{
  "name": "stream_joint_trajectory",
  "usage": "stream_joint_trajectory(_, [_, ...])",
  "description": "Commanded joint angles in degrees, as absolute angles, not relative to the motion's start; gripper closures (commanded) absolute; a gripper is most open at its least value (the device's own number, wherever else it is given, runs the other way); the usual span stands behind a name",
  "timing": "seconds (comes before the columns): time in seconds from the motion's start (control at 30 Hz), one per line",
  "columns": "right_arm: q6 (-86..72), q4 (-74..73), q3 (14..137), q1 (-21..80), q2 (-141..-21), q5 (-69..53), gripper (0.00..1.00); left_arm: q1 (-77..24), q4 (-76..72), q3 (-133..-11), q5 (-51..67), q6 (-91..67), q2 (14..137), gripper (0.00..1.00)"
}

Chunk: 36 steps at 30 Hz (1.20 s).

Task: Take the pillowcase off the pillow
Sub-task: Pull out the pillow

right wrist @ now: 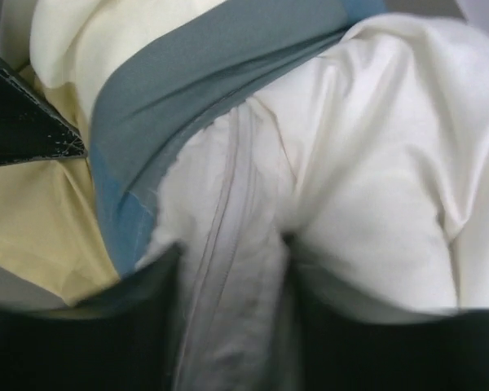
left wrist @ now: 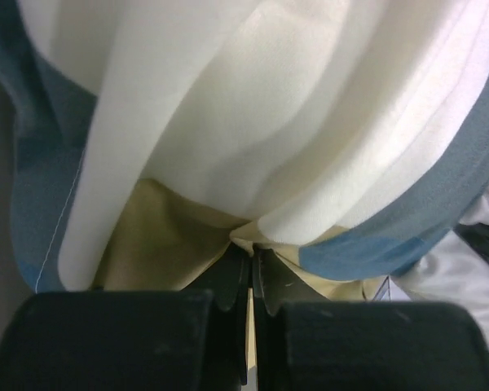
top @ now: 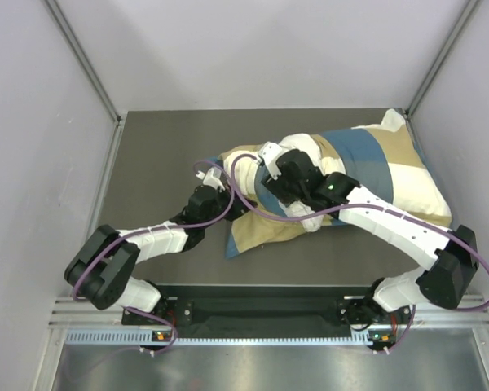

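Arms bend over the pillowcase: your left tool clenches its fabric; your right tool straddles the pillow, cannot tell if gripping.

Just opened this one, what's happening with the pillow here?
Both arms work at the open end of the pillowcase on the table. The left gripper is pinched shut on its fabric; the right gripper straddles a seamed fold of the white pillow, whether clamped is unclear. The pillow sits mostly inside.
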<state>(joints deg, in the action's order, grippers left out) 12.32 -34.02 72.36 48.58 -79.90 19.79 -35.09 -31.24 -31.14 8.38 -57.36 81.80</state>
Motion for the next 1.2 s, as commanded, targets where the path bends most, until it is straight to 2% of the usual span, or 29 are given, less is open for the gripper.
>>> stream_joint_trajectory(0.0, [10.64,-41.31,69.0,45.88,-82.17,24.96,0.71,-31.03,-35.33,-30.41,5.0,-57.13,78.66,1.0])
stream_joint_trajectory(0.03, [10.29,-41.22,68.73,45.44,-82.61,25.05,0.86,-30.5,-35.33,-30.5,5.27,-57.13,78.49,1.0])
stream_joint_trajectory(0.07, [9.94,-41.22,68.56,44.57,-83.14,25.48,0.97,-29.19,-35.33,-30.32,5.53,-57.3,78.31,1.0])
stream_joint_trajectory(0.1, [9.67,-41.05,68.47,44.13,-83.84,25.75,1.0,-28.48,-35.33,-30.32,5.71,-57.48,77.88,1.0])
stream_joint_trajectory(0.27, [7.21,-40.78,67.94,41.5,-82.71,31.89,1.0,-18.58,-40.51,-26.11,8.96,-62.83,77.43,1.0])
stream_joint_trajectory(0.47, [3.69,-41.4,65.48,32.98,-73.94,36.12,1.0,-10.38,-42.36,-26.28,12.04,-63.72,80.85,1.0])
stream_joint_trajectory(0.77, [1.15,-41.31,62.31,20.75,-66.62,35.86,1.0,-6.77,-48.25,-27.42,14.33,-66.53,88.15,1.0])
stream_joint_trajectory(1.17, [-3.34,-41.92,62.32,12.13,-63.72,36.31,1.0,-3.87,-43.16,-31.9,15.28,-62.49,87.98,1.0])
